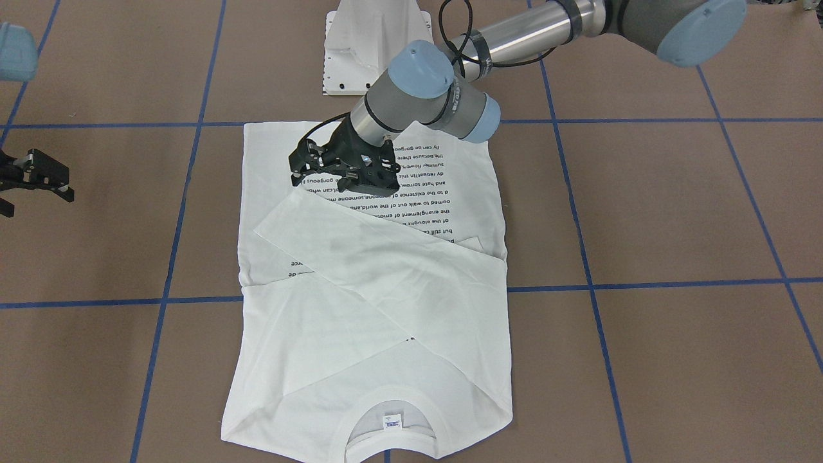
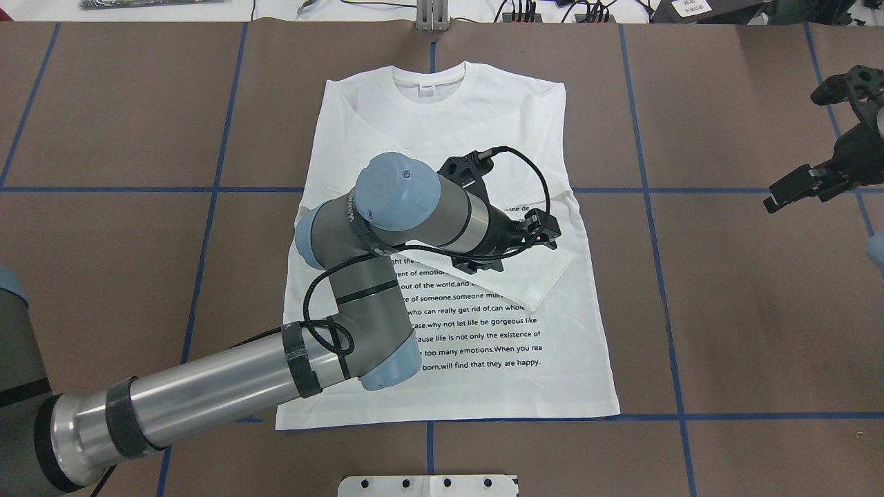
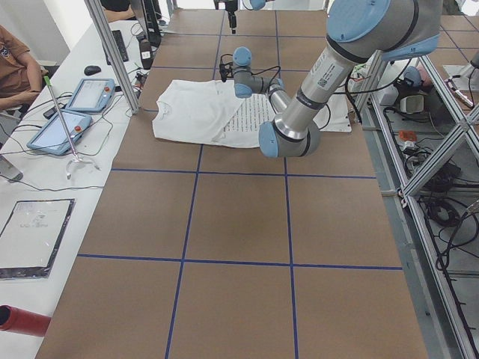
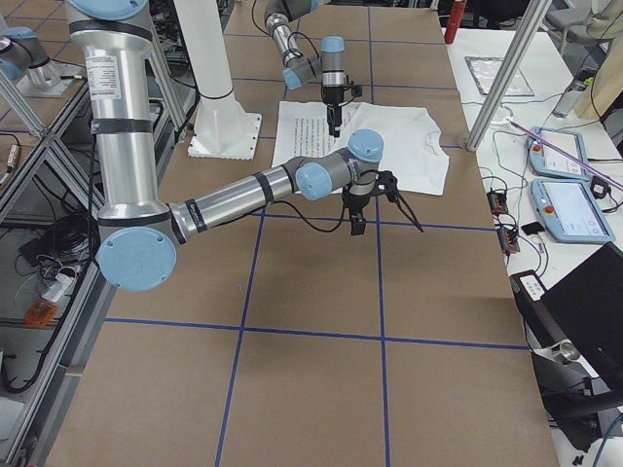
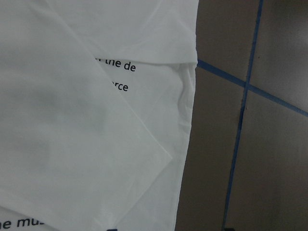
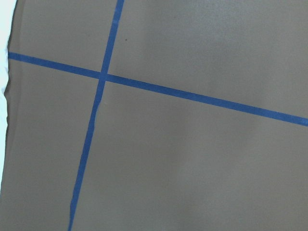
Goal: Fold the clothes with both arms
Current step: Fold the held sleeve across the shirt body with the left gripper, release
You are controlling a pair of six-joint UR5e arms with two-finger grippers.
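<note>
The white long-sleeved T-shirt [image 1: 360,347] lies flat on the brown counter [image 1: 675,225] just in front of the white pedestal base [image 1: 373,45]. Its hem is nearest the base and its ribbed collar [image 2: 428,81], with the small neck label [image 1: 391,422], is farthest from it. Black printed text [image 2: 476,338] faces up, and both sleeves are folded across it. The left pincer [image 1: 344,183] hovers spread wide over a sleeve end and grips nothing. The right pincer [image 4: 386,229], also spread wide, holds nothing and is well off to the base's right-arm side.

Grey arms [image 2: 207,393], blue caps [image 2: 397,190], lettering [image 2: 353,210] perhaps.
</note>
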